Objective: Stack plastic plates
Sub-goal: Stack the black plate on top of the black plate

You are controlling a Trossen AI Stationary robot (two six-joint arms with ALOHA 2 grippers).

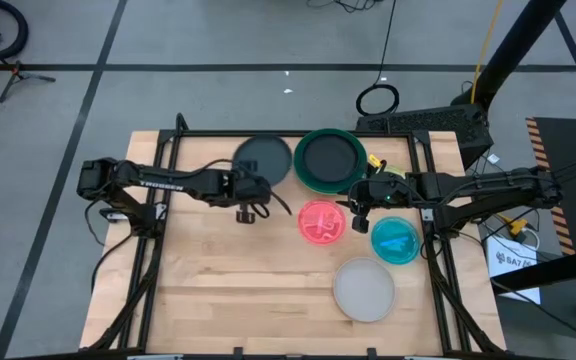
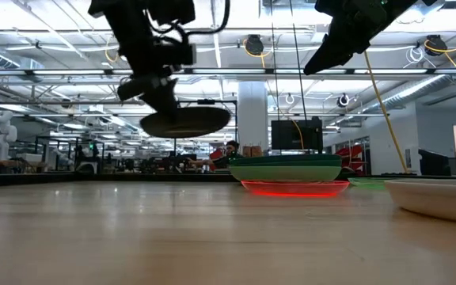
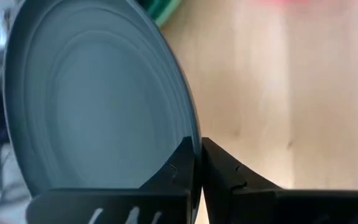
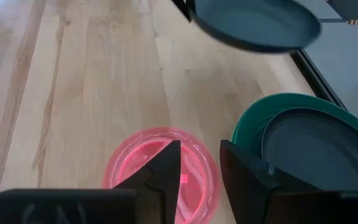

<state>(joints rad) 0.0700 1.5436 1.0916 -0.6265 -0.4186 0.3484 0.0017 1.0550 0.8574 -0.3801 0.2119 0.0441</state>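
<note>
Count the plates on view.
7: held grey plate in the left end effector; dark green plate holding nested grey plate; pink plate; blue plate; white plate; light green plate partly under the right arm. The right arm may hide more.

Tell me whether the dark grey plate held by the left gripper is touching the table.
Apart. In the low view the dark grey plate hangs from the left gripper with open room background showing between its underside and the table.

Surfaces: pale wood, smooth plastic
Table [image 1: 228,290] matt light wood, visible grain; grey plate [image 3: 92,106] smooth, satin sheen; pink plate [image 4: 160,171] glossy translucent; white plate [image 1: 364,289] frosted matt
</note>
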